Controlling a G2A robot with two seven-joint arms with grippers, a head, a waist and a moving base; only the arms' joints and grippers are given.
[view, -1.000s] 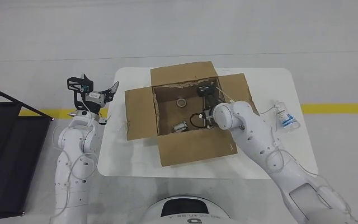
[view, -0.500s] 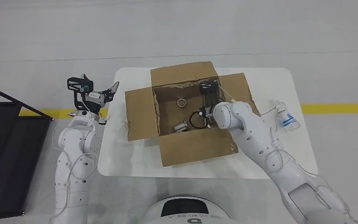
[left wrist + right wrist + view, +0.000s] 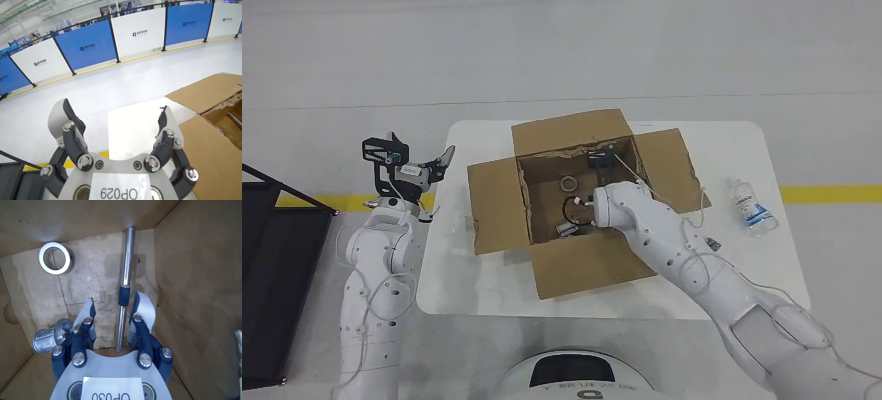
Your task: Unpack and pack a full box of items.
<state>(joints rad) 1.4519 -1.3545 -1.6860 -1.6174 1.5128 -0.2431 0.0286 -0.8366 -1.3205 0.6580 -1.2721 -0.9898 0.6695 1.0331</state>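
Right gripper (image 3: 113, 303) hangs inside the cardboard box (image 3: 191, 272), spread wide and holding nothing. It has one finger on either side of a steel rod (image 3: 126, 262) with a black band, which lies on the box floor along a side wall. Beside the gripper, in the box's near corner, a ribbed metal hub (image 3: 47, 339) lies on its side. Deeper in, by the box's far wall, a metal ring (image 3: 56, 257) lies flat. Outside the box, the left gripper (image 3: 115, 115) is held just off the counter (image 3: 477, 285) edge, likewise spread and empty. On the box's opposite side, a small clear bottle (image 3: 752, 207) lies on the counter, apart from the flaps.
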